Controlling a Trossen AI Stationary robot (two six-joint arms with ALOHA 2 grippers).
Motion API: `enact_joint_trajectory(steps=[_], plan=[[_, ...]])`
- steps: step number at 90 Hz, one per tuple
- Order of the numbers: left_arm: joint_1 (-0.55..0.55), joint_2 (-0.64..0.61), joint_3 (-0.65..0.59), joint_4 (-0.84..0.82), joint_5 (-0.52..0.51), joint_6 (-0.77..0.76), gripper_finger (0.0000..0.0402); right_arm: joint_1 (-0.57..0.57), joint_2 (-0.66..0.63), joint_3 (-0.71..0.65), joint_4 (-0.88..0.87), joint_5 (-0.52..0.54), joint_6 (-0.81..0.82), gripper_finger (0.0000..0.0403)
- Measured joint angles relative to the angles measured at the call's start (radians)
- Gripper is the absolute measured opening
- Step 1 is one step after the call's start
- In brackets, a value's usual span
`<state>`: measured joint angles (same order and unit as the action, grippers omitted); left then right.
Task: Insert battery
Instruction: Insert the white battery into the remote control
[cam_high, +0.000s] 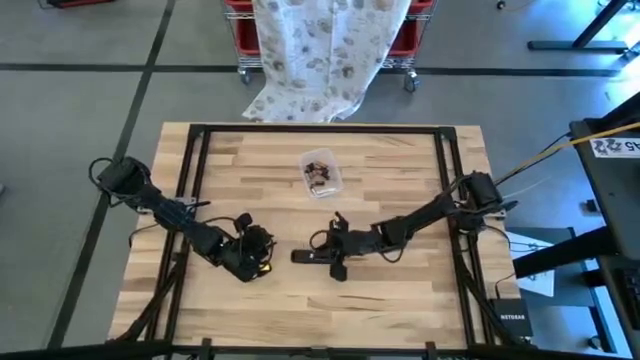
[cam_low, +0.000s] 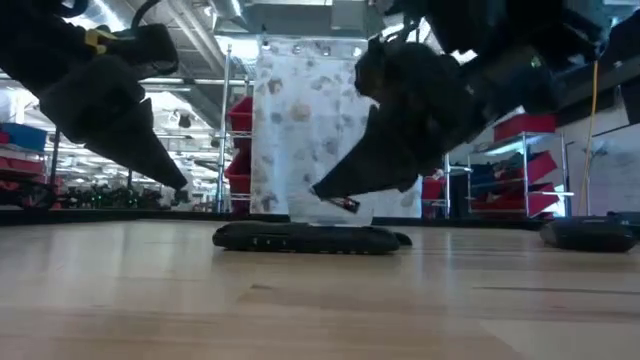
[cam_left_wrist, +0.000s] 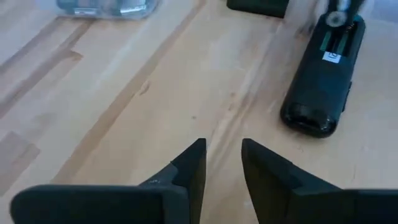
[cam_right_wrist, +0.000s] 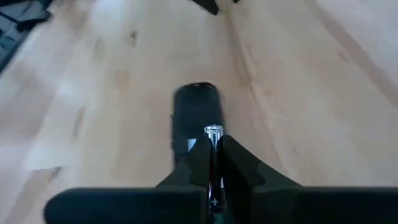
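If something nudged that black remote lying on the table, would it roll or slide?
Probably slide: the remote lies long, low and flat on smooth wood. It looks like rigid plastic, so it shouldn't flex. The right gripper, shut on a battery, hovers above it and might shift it.

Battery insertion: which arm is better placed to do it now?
Right. Its gripper holds the battery directly over the remote. The left gripper is empty and open, off to the remote's side.

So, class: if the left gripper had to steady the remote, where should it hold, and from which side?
Probably across the remote's closed, rounded end, from above: it lies flat and the right gripper is at the battery bay with a battery.
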<state>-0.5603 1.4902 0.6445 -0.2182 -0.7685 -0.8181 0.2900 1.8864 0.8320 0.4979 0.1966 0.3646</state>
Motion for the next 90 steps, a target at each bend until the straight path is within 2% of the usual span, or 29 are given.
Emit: enact_joint_trajectory(steps=[26,52,90], plan=[[0.005,0.0,0.0,0.001,-0.002,-0.004,0.0086,0.006,0.001,0.001,-0.01,0.032,0.085,0.0],[0.004,0.0,0.0,0.026,-0.002,0.005,0.0086,0.04,0.088,0.002,0.044,0.066,0.129,0.0001],[0.004,0.0,0.0,0.025,-0.002,0.008,0.0086,0.036,0.09,0.004,0.033,0.018,0.128,0.001]])
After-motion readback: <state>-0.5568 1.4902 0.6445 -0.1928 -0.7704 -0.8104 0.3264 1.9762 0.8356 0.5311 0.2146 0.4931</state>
